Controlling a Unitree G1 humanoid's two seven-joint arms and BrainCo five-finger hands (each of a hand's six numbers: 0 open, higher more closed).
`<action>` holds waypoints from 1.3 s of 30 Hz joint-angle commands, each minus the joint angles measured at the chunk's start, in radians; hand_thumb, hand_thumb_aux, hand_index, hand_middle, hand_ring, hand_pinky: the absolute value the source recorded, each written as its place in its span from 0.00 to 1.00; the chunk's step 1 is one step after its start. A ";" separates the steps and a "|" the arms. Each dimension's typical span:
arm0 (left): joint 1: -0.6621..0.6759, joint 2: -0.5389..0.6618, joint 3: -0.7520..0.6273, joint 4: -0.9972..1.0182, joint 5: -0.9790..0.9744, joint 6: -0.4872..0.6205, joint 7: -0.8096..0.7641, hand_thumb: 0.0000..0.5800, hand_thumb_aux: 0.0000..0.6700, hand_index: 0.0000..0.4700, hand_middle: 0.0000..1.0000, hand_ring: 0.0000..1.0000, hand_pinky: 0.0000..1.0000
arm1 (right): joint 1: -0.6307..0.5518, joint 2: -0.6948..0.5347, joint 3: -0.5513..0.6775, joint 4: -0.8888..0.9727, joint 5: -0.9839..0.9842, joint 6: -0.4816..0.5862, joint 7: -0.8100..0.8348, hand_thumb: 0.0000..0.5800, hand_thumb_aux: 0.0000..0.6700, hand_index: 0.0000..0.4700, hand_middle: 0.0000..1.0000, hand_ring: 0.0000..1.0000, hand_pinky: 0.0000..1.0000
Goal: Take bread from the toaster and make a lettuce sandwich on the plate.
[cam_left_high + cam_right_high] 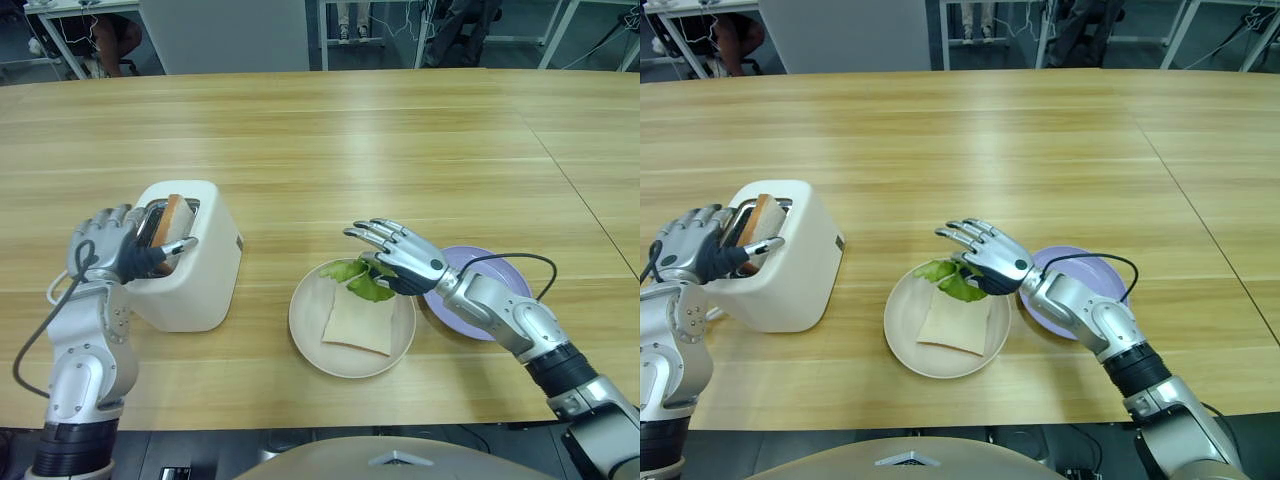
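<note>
- Standing on edge in the toaster [195,275], the toast [174,214] runs lengthwise away from the robot; the toaster's side mark is too small to read.
- Left hand [110,250] sits at the slot beside the toast; whether it grips cannot be told.
- Tan plate [305,335] on the counter [350,150] holds a flat slice [358,325], with lettuce [366,288] over its far rim.
- Right hand [400,255] holds the lettuce.
</note>
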 commanded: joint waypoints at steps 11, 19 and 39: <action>-0.049 -0.010 -0.003 0.025 -0.149 -0.061 0.057 1.00 1.00 0.98 1.00 1.00 1.00 | 0.089 -0.142 0.078 -0.012 -0.002 -0.087 0.139 1.00 1.00 0.98 0.00 0.00 0.00; -0.091 -0.018 0.031 0.034 -0.227 -0.113 0.171 1.00 1.00 0.98 1.00 1.00 1.00 | 0.147 -0.149 0.019 -0.079 0.101 -0.081 0.179 0.00 0.00 0.00 0.00 0.00 0.00; -0.160 -0.122 0.033 -0.384 -0.383 -0.169 0.176 1.00 1.00 0.98 1.00 1.00 1.00 | 0.311 -0.172 -0.323 -0.223 0.232 -0.098 0.000 0.00 0.00 0.00 0.00 0.00 0.00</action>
